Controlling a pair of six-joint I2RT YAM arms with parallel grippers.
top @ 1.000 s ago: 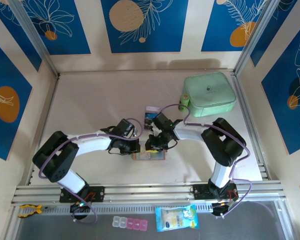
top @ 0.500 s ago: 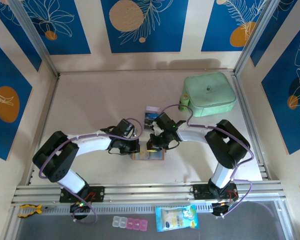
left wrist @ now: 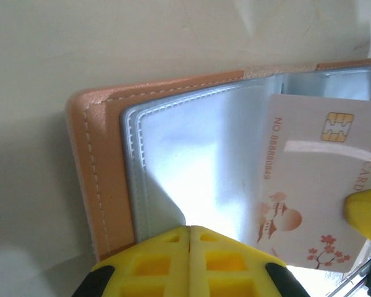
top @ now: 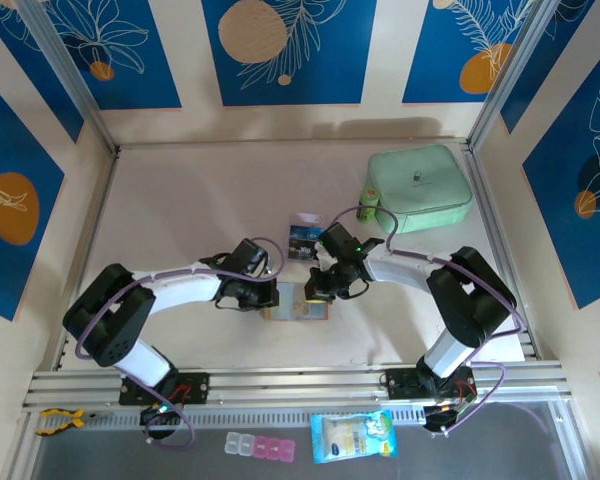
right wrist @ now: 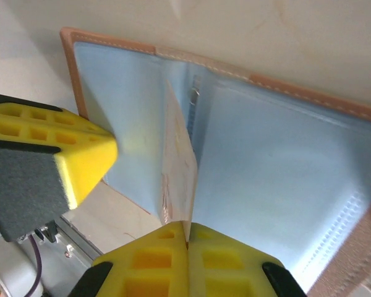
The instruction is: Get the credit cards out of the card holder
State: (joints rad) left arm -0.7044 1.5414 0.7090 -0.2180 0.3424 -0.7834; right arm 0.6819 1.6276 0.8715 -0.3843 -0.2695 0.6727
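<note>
The card holder (top: pixel 298 305) lies open on the table between both arms, tan leather (left wrist: pixel 99 161) with grey pockets (right wrist: pixel 284 179). A pale credit card (left wrist: pixel 315 192) with pinkish print and a gold chip sticks partly out of a pocket. My right gripper (right wrist: pixel 187 226) is shut on this card's edge (right wrist: pixel 178 179), standing over the holder's right half (top: pixel 325 288). My left gripper (left wrist: pixel 190 230) is shut, its tips pressed down on the holder's left inner pocket (top: pixel 270 296). Two dark credit cards (top: pixel 303 232) lie on the table behind the holder.
A mint-green zip case (top: pixel 420 188) with a small green bottle (top: pixel 368 208) beside it sits at the back right. Pill boxes (top: pixel 260 446) and a blue packet (top: pixel 352 437) lie on the ledge in front of the arm bases.
My right gripper has shifted slightly to the right with the pale card, drawing it further out of the pocket. The left gripper has stayed on the holder.
</note>
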